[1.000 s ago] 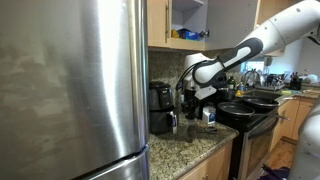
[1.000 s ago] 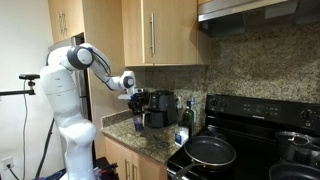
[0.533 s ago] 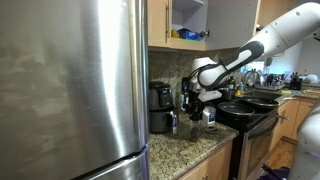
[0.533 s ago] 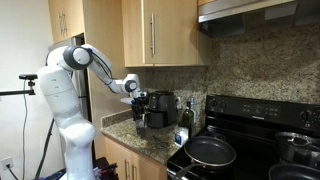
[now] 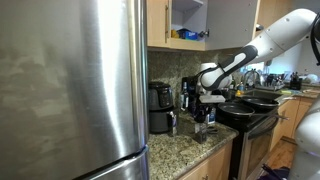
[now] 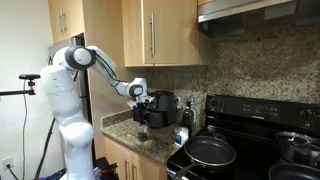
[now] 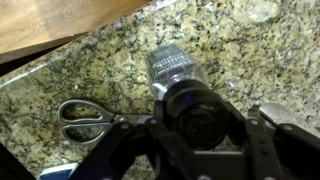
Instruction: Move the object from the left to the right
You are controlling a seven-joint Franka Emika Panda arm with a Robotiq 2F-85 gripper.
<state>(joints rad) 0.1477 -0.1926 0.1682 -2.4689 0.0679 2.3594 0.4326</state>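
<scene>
My gripper (image 7: 200, 150) is shut on a small dark bottle (image 7: 175, 75) with a black cap and a clear, silvery body. It hangs over the speckled granite counter (image 7: 250, 50). In both exterior views the gripper (image 5: 203, 108) (image 6: 143, 108) stands beside the black air fryer, with the bottle (image 5: 202, 128) (image 6: 142, 129) below it, just above or on the counter. I cannot tell whether the bottle touches the counter.
Scissors (image 7: 85, 120) lie on the counter beside the bottle. A black air fryer (image 5: 160, 108) (image 6: 162, 108) stands at the wall, with a small jar (image 5: 172, 123) next to it. A stove with pans (image 6: 210, 152) adjoins the counter. A steel fridge (image 5: 70, 90) fills the near side.
The gripper has moved along the counter towards the stove with the bottle in it, and has come lower.
</scene>
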